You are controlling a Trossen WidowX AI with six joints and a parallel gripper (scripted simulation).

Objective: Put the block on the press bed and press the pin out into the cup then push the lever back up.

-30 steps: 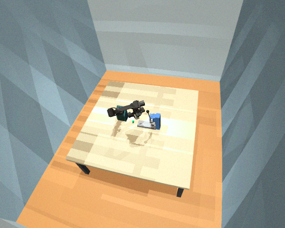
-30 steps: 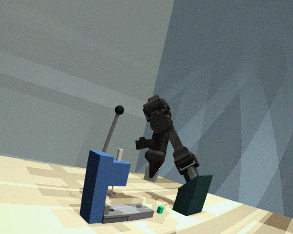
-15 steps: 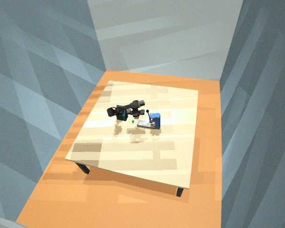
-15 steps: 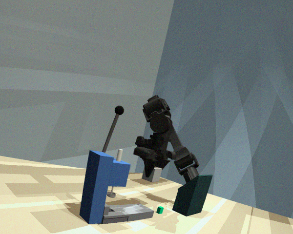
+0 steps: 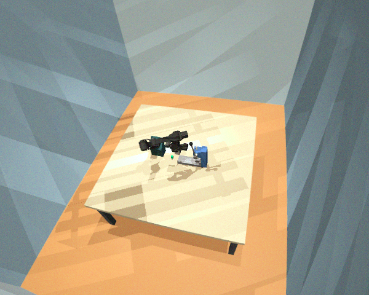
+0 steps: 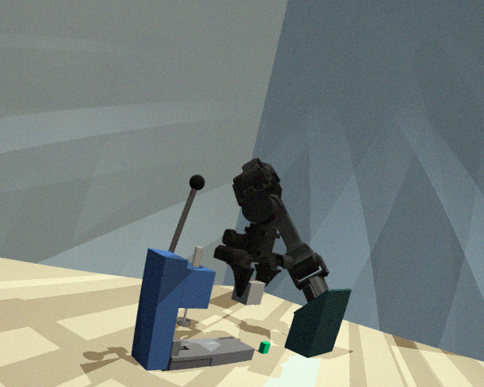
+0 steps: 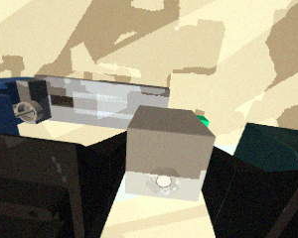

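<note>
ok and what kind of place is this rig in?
Probably a small press workstation in a plain walled room: a blue lever press, a table under it, and a robot arm beside the press.

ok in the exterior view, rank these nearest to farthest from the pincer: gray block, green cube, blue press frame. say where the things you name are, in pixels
1. gray block [image 6: 256, 293] [image 7: 170, 149], between the pincer's [image 6: 252, 287] fingers
2. green cube [image 6: 264, 347], below, beside the bed
3. blue press frame [image 6: 150, 316], off to picture left
</note>
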